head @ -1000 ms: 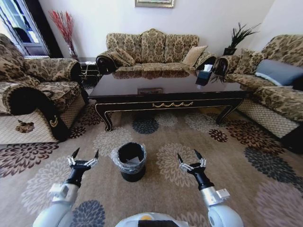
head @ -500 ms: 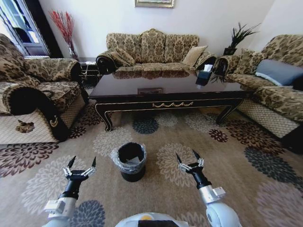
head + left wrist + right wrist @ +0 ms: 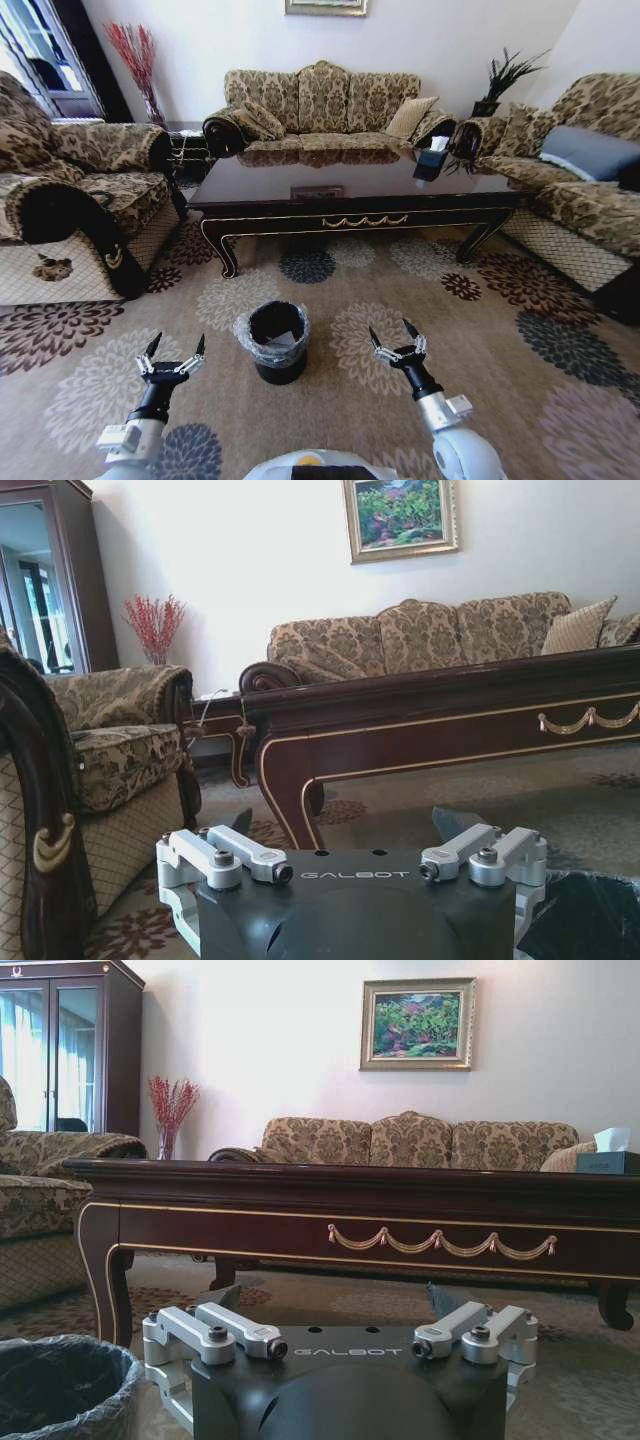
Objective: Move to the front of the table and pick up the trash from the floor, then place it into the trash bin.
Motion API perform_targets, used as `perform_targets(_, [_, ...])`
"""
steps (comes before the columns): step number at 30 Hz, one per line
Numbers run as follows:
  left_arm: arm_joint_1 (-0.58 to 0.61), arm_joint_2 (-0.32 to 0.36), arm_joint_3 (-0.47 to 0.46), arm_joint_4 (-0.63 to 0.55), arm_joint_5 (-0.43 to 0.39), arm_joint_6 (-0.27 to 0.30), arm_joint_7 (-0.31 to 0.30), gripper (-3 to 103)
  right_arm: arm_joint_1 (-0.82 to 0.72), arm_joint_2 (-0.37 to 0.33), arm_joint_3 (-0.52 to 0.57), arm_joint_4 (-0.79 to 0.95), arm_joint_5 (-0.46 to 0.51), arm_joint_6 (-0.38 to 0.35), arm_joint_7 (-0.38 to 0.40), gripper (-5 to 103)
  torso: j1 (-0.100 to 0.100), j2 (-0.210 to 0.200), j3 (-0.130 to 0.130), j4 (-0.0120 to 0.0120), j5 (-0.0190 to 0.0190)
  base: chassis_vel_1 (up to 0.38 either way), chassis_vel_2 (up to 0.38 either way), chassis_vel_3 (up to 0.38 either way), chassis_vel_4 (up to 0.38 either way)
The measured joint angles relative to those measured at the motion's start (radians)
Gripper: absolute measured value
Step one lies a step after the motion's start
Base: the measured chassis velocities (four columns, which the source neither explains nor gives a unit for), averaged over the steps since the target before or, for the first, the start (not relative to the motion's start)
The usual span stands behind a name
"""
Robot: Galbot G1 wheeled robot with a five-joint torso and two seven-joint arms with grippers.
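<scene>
Head view, left to right. The left gripper [image 3: 172, 350] hangs low over the carpet [image 3: 480, 330], to the left of the trash bin [image 3: 275, 343]; its two dark fingers [image 3: 152, 345] are spread wide and hold nothing. In the left wrist view the same gripper [image 3: 355, 825] faces the table's left front leg, with both finger linkages splayed outward.

The trash bin stands on the carpet in front of the left part of the table's front edge, between the two grippers and apart from both. Its greyish liner [image 3: 247, 343] is folded over the rim, and a pale crumpled piece [image 3: 280, 341] lies inside, apparently the white paper; whether the bottle or the small scrap lies there too cannot be told. No loose litter is discernible on the visible carpet.

The right gripper [image 3: 394, 340] hovers to the right of the bin, its fingers likewise parted and empty. In the right wrist view this gripper [image 3: 340, 1302] faces the table [image 3: 360, 1222] along its gold-trimmed front, with the bin's lined rim [image 3: 70, 1385] at one side.

Risks, as a judgement: both grippers sit close beside a light, freestanding bin, so an inward sweep of either arm could catch the loose liner or tip the bin and spill its contents. A further forward drive could bring the spread fingertips against the table's front edge or curved legs.
</scene>
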Motion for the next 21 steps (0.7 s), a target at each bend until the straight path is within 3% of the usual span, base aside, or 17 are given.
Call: perform_targets(21, [-0.001, 0.001, 0.001, -0.001, -0.002, 0.003, -0.001, 100, 0.000, 0.000, 0.000, 0.001, 0.001, -0.002, 0.000, 100, 0.000, 0.000, 0.000, 0.0000, 0.0000, 0.000, 0.000, 0.000, 0.000])
